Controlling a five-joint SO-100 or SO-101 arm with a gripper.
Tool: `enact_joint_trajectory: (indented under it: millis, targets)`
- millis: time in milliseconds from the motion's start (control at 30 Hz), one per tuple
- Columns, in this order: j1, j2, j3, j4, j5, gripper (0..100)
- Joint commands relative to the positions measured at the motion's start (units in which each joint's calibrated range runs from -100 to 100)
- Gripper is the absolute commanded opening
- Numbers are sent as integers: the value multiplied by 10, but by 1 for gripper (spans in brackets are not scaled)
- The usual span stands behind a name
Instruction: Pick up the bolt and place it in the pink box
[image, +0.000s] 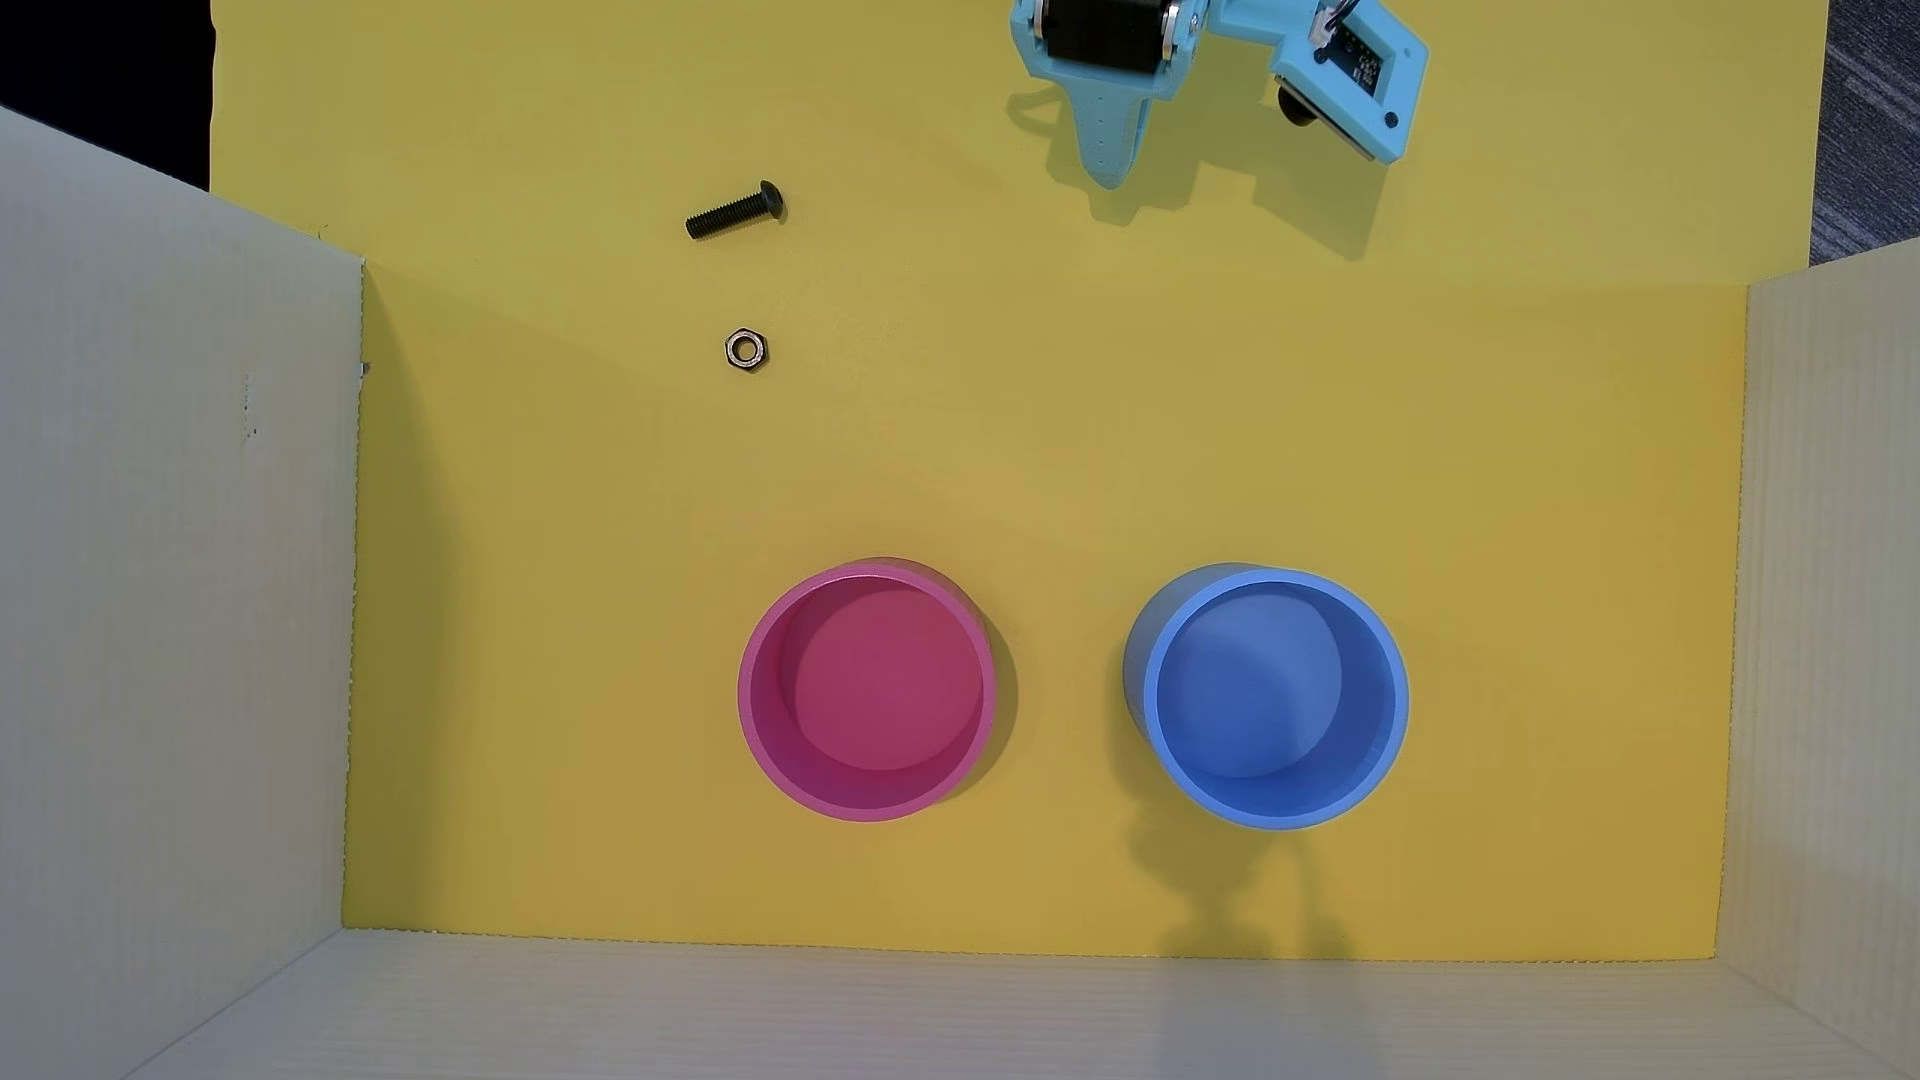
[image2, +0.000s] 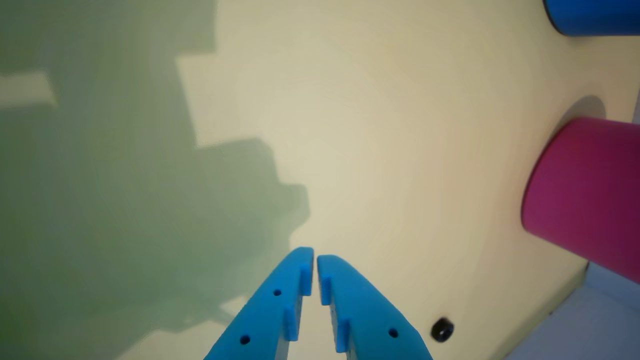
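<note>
The black bolt (image: 732, 213) lies on the yellow floor at the upper left in the overhead view, head to the right. The pink box (image: 762, 727) stands upright and empty at lower centre; its side shows at the right of the wrist view (image2: 585, 195). My light blue gripper (image: 1112, 171) hangs at the top edge, well to the right of the bolt. In the wrist view its gripper (image2: 315, 256) has its tips nearly touching and holds nothing. A small dark round thing (image2: 442, 329) sits at lower right there; I cannot tell if it is the bolt.
A silvery hex nut (image: 746, 350) lies just below the bolt. A blue round container (image: 1158, 727) stands right of the pink one, above it in the wrist view (image2: 595, 15). White cardboard walls (image: 177, 623) close the left, right and bottom sides.
</note>
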Motion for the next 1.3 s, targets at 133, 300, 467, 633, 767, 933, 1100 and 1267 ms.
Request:
enact_joint_trajectory:
  millis: [133,300,467,633,767,933,1100,1267]
  targets:
    - [3,0,-1,0,0,1]
    - [3,0,-1,0,0,1]
    - [3,0,-1,0,0,1]
    - [3,0,-1,0,0,1]
    - [3,0,-1,0,0,1]
    - [3,0,-1,0,0,1]
    - [4,0,-1,0,-1,1]
    - [82,0,-3,0,1,1]
